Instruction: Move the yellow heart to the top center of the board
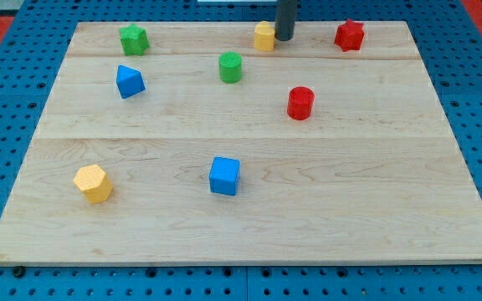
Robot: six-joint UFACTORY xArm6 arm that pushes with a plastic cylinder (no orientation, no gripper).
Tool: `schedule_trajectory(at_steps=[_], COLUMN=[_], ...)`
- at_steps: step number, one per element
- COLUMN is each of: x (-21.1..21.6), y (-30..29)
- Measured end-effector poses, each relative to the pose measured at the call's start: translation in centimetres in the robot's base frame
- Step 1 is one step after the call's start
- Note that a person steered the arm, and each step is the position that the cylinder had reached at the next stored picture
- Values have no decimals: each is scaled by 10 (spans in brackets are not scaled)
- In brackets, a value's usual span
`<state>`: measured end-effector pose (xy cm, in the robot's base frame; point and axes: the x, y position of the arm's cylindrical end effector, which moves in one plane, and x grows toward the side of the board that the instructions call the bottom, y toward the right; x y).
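Nearest the view's bottom, the yellow hexagon [93,183] lies far from my tip [284,38], well below it and well to its left, close to the lower left corner of the counter [366,201]. The blue cube [224,176] sits at about the same depth, well below my tip and a little to its left.

Further up, the red cylinder [300,103] stands below my tip and slightly to its right, clear of it. The blue triangular block [129,81] is well to the left of my tip and somewhat below it. The green cylinder [230,67] is nearer, just below and to the left of my tip, and near the yellow heart [264,37] without touching it.

Along the counter's far edge, the green block [134,39], whose shape I cannot make out for sure, lies level with my tip and well to its left. The yellow heart is right against the left side of my tip and seems to touch it, and it sits at the top of the counter, close to the middle. The red star [349,35] is level with my tip on its right, apart from it.

The end effector is one dark solid rod, clamped on nothing, coming down from the view's top with its lower end on the counter
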<state>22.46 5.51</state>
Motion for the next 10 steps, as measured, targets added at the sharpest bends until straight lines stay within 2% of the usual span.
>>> schedule_trajectory(at_steps=[2, 4, 5, 7, 9, 10], x=[-2, -1, 18, 52, 119, 108], y=[-49, -41, -40, -78, -123, -164])
